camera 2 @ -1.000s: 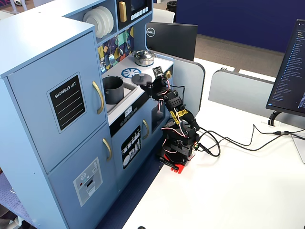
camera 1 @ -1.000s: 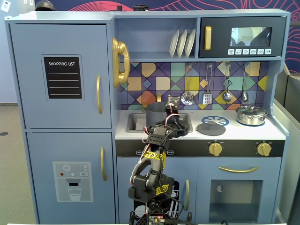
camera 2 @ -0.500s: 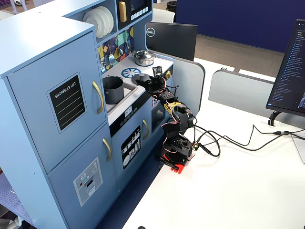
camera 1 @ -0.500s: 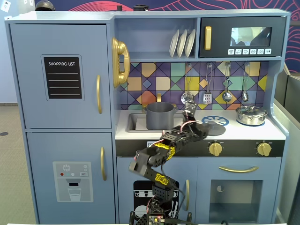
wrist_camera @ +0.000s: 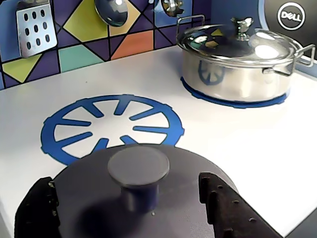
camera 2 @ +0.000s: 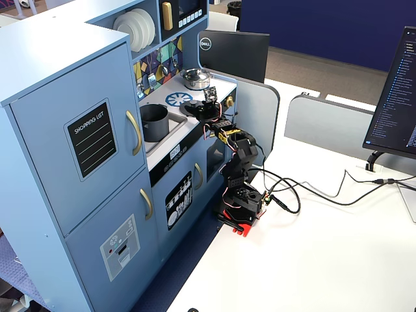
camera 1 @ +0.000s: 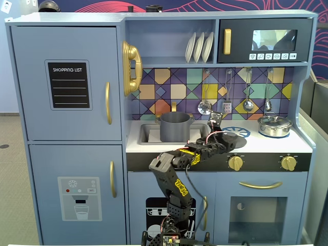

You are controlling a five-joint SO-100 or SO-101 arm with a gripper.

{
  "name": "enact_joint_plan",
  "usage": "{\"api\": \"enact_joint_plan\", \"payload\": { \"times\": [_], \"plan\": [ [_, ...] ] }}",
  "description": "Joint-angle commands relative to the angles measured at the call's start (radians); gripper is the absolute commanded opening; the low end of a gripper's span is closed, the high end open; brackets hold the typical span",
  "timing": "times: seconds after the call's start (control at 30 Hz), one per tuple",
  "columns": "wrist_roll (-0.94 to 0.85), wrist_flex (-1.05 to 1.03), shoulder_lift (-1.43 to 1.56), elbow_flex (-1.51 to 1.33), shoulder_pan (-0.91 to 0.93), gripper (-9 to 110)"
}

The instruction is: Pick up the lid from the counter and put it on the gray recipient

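Observation:
The lid (wrist_camera: 185,166) is a flat dark-gray disc lying on the white counter, its round knob (wrist_camera: 138,165) upright in the middle. My gripper (wrist_camera: 128,182) is open just above it, one black finger (wrist_camera: 37,208) left of the knob and the other (wrist_camera: 223,206) right of it, neither touching the knob. In a fixed view the gripper (camera 1: 220,135) hovers over the lid (camera 1: 237,138), right of the gray recipient (camera 1: 174,126), which stands in the sink with no cover on. The other fixed view shows the gripper (camera 2: 202,109) and the recipient (camera 2: 154,122).
A shiny silver pot (wrist_camera: 237,64) with its own lid stands on the far right burner. A blue printed burner ring (wrist_camera: 111,124) lies just behind the lid. Utensils (camera 1: 248,105) hang on the tiled backsplash. The counter's front edge is close below the gripper.
The arm has swung from in front of the gray recipient rightward to the lid. The open gripper now straddles the lid's knob; the lid has not moved.

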State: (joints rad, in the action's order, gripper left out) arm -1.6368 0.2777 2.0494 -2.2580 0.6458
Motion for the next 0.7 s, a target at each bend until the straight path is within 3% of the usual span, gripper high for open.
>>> {"api": "enact_joint_plan", "payload": {
  "times": [0.0, 0.47, 0.57, 0.67],
  "plan": [
    [0.005, 0.043, -0.049, 0.112, 0.012, 28],
    [0.021, 0.084, -0.222, 0.21, -0.003, 22],
    [0.028, 0.087, -0.242, 0.21, -0.006, 18],
    [0.025, 0.106, -0.259, 0.21, -0.02, 5]
  ]
}}
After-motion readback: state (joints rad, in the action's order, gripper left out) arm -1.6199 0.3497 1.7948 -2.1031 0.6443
